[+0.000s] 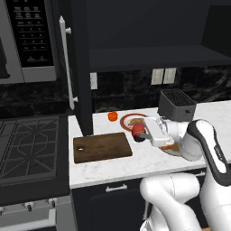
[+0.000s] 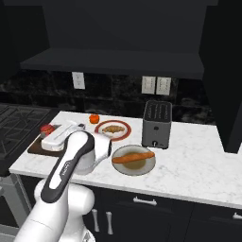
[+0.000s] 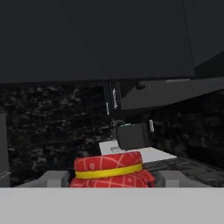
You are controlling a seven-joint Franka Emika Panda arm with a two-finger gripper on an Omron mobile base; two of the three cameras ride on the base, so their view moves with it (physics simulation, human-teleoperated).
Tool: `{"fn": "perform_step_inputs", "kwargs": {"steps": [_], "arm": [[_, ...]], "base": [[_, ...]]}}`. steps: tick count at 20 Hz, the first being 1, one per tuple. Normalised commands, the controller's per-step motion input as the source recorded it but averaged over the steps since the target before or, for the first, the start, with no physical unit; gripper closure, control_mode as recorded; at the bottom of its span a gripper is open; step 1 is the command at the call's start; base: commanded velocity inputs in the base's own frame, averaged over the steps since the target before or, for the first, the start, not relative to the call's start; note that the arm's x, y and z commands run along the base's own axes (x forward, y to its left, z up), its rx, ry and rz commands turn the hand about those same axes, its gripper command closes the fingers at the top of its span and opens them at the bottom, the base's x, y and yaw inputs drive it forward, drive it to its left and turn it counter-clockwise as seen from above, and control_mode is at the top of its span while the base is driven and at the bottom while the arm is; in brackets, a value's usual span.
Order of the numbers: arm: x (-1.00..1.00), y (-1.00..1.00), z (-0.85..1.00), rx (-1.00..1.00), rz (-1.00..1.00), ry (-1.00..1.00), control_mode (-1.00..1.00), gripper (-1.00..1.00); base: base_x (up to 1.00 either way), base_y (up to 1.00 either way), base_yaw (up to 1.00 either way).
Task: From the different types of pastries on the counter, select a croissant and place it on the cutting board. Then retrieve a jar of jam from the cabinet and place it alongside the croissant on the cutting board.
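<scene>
The gripper (image 1: pixel 138 133) holds the jar of jam (image 1: pixel 137 131) tight between its 2 fingers, just above the right end of the cutting board (image 1: pixel 101 146). The croissant (image 2: pixel 112 128) sits on a red plate (image 2: pixel 124 132) on the counter (image 2: pixel 198 160). The long orange stick pastry (image 2: pixel 133 157) lies on another plate (image 2: pixel 142 168) near the toaster (image 2: pixel 157 124).

Croissant (image 2: pixel 112 128) on plate (image 2: pixel 124 133), between cutting board (image 1: pixel 102 147) and toaster (image 2: pixel 156 124).
</scene>
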Motion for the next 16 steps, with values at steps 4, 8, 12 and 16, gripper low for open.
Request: {"fn": "perform_step_inputs", "kwargs": {"steps": [4, 8, 12, 16], "arm": [[0.61, 0.19, -0.73, -0.02, 0.08, 0.0, -1.0, 1.0], [0.43, 0.22, -0.77, -0.09, 0.09, 0.0, -1.0, 1.0], [0.28, 0.22, -0.7, -0.04, 0.1, 0.0, -1.0, 1.0], [0.26, 0.16, -0.48, 0.0, 0.05, 0.0, -1.0, 1.0]], "base": [[0.0, 0.0, 0.0], [0.0, 0.0, 0.0], [0.0, 0.0, 0.0], [0.0, 0.0, 0.0]]}}
